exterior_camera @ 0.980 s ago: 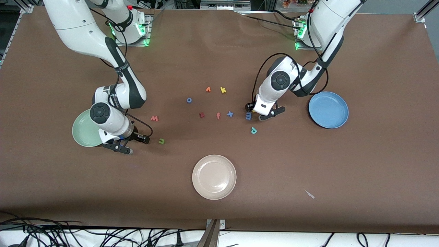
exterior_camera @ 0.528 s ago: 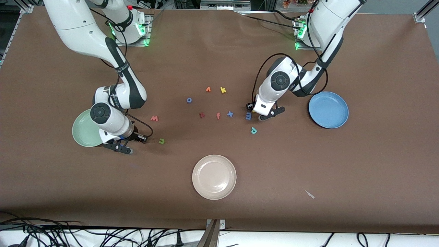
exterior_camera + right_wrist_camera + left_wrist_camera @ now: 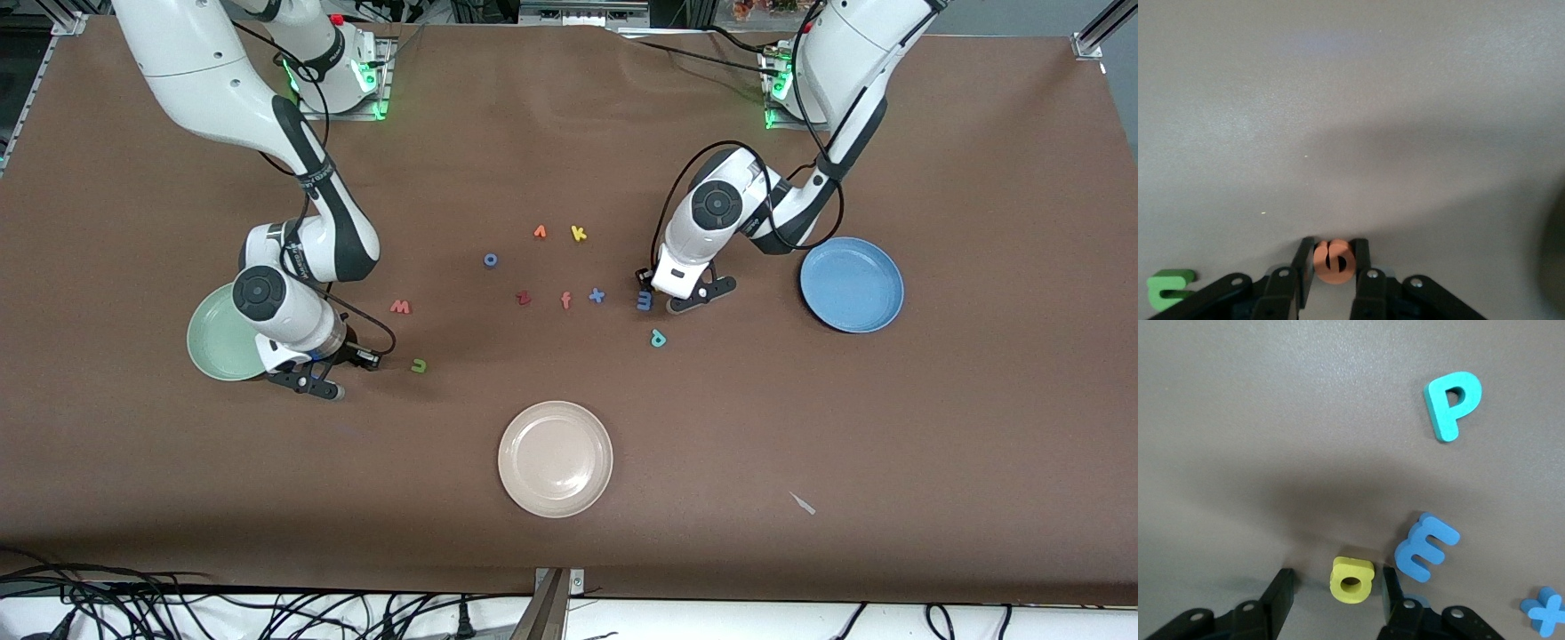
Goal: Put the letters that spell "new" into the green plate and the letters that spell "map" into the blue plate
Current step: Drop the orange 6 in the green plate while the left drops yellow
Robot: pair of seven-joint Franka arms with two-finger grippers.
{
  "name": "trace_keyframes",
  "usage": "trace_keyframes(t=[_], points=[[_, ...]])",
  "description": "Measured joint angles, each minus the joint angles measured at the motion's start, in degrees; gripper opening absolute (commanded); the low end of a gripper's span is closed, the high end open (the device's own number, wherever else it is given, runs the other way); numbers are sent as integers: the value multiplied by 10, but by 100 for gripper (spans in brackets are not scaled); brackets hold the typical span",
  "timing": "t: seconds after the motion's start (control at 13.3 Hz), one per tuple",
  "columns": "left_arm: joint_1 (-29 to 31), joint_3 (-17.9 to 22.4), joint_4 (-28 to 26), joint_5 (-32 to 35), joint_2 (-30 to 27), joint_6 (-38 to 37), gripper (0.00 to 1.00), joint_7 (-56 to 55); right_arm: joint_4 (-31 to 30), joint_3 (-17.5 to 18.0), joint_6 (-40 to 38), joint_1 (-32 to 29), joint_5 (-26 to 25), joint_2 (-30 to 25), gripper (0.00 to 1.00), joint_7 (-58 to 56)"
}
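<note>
My right gripper [image 3: 1333,259] is shut on the orange "e" [image 3: 1332,263], low over the table beside the green plate [image 3: 212,348]. The green "n" [image 3: 418,364] lies next to it and the pinkish "w" [image 3: 400,307] a little farther from the camera. My left gripper [image 3: 1338,581] is open and low at the table, with the yellow "a" [image 3: 1352,580] between its fingers and a gap on each side. The blue "m" [image 3: 1426,545] lies right beside it and the teal "p" [image 3: 1453,403] a little off. The blue plate [image 3: 852,284] sits toward the left arm's end.
A cream plate [image 3: 555,459] sits nearer the camera at mid-table. Other letters lie in the middle: orange "v" [image 3: 540,232], yellow "k" [image 3: 578,233], blue "o" [image 3: 490,260], dark red "z" [image 3: 523,298], orange "f" [image 3: 565,300] and blue "x" [image 3: 597,295].
The right gripper has closed beside the green plate. The left arm's wrist has shifted slightly toward the letters. No letter on the table has moved.
</note>
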Motion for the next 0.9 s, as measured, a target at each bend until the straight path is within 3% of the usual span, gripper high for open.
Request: trace_keyframes(t=[0.23,0.53,0.6,0.9], points=[[0,0,1,0,0,-1,41,-2,8,2,-11,1,0,1,17,0],[0,0,4,0,0,-1,30,-2,54,0,-100,1,0,-1,17,-32],[0,0,4,0,0,-1,23,-2,56,-4,-112,0,0,-5,17,-51],[0,2,12,9,0,-6,15,-2,6,-46,-114,-1,-1,-48,17,-165]])
